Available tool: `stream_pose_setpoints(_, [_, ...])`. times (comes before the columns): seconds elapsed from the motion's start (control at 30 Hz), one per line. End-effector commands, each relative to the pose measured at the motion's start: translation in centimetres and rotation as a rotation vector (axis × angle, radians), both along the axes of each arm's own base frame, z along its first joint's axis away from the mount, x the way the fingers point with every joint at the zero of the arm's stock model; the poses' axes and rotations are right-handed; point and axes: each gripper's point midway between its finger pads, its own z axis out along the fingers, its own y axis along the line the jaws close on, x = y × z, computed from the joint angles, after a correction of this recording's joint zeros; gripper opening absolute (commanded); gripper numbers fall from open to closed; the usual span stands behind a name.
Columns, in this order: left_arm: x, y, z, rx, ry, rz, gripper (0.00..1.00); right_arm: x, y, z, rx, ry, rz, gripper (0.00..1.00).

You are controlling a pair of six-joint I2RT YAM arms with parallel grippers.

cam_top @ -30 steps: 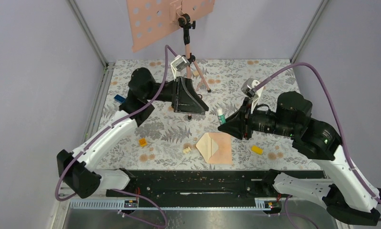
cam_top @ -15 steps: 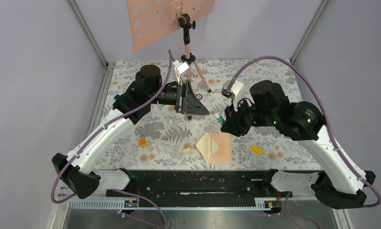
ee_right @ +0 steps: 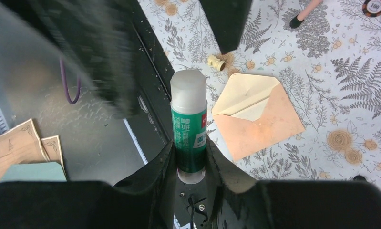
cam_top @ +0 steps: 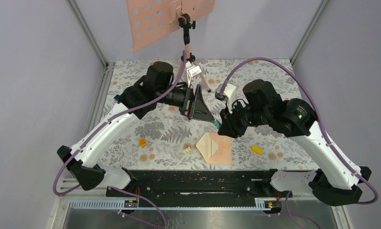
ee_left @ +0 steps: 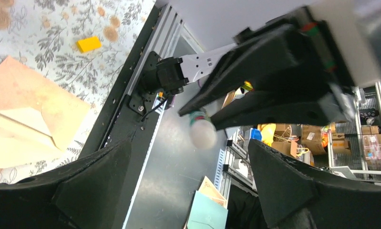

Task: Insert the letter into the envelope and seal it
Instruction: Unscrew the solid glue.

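Peach-pink squarish paper envelope [cam_top: 221, 150], flat on the fern-patterned table [cam_top: 274, 76] close to its near edge, between the two arms, triangular flap folded open and cream inside showing. Letter not told apart from that cream lining, so impossible to say whether already inside. Right end effector [cam_top: 219, 125] above and just behind the envelope, pinching the lower body of a green glue stick with a frosted white cap [ee_right: 189, 129], cap on and pointing toward the left arm. Left end effector [ee_left: 188, 157] spread wide, empty, facing that cap from near, not touching. Probably the uncapping step ahead of sealing. Risks from here: a closing of the left end effector off-centre on the round, smooth cap, tilting the stick in the narrow right-hand pinch or dragging it out whole instead of freeing the cap; a dropped stick landing on the open flap and shifting the light envelope; the two end effectors knocking together, being so near; bared glue smearing the table or the outer face rather than the flap edge. Small yellow block [cam_top: 257, 150] near the envelope, apart from all this.
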Motion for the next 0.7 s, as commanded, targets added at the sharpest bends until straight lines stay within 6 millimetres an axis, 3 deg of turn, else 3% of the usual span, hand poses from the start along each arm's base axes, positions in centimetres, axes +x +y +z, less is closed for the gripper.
stream_pose_setpoints(0.0, [0.3,-0.2,-0.3,0.028,0.009,-0.007,0.93,-0.9,0.3,-0.1,0.006,0.013,0.078,0.0])
stream_pose_setpoints(0.2, [0.2,-0.7,-0.3,0.03,0.025,-0.024,0.8,-0.8,0.5,-1.0,-0.018,0.037,0.085,0.0])
stream_pose_setpoints(0.37, [-1.0,-1.3,-0.4,0.026,0.027,-0.081,0.67,-0.5,0.6,-1.4,-0.035,0.039,0.085,0.0])
stream_pose_setpoints(0.57, [-2.1,-1.9,-1.6,0.074,0.041,-0.133,0.57,-0.3,0.6,-2.1,-0.062,0.04,0.094,0.0])
stream_pose_setpoints(0.67, [-2.3,-2.1,-1.8,0.082,0.042,-0.144,0.42,-0.3,0.6,-2.2,-0.067,0.043,0.1,0.0])
